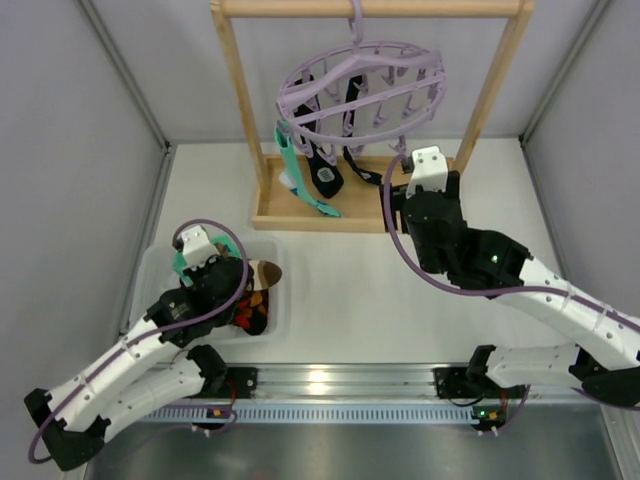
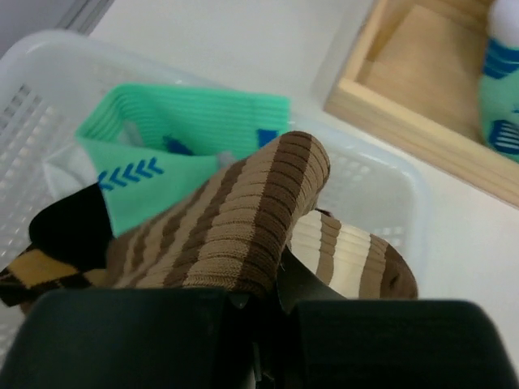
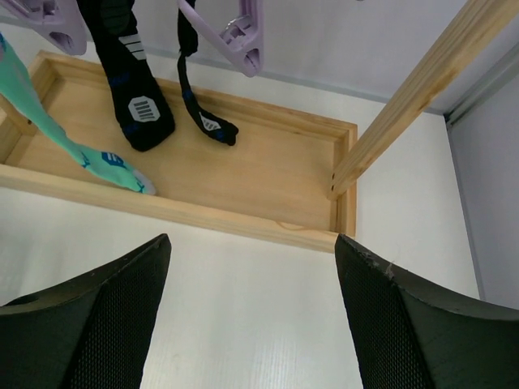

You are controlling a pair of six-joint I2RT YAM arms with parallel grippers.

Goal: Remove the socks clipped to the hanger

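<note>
The lilac hanger (image 1: pixel 360 90) hangs from the wooden rack's top bar. A mint-green sock (image 1: pixel 291 172) and two black socks (image 1: pixel 326 172) hang clipped to it; they also show in the right wrist view, mint-green (image 3: pixel 81 150) and black (image 3: pixel 134 89). My left gripper (image 1: pixel 222 278) is over the white basket (image 1: pixel 160 262), shut on a brown striped sock (image 2: pixel 235 219) that drapes over its fingers. A mint-green sock (image 2: pixel 186 134) lies in the basket. My right gripper (image 3: pixel 251 316) is open and empty, high above the table, to the right of the hanging socks.
The light wooden rack (image 1: pixel 240 90) stands at the back with a tray-like base (image 3: pixel 268 170); its right post (image 3: pixel 422 89) rises close to my right gripper. A yellow-black patterned sock (image 2: pixel 36 271) also lies in the basket. Grey walls enclose both sides.
</note>
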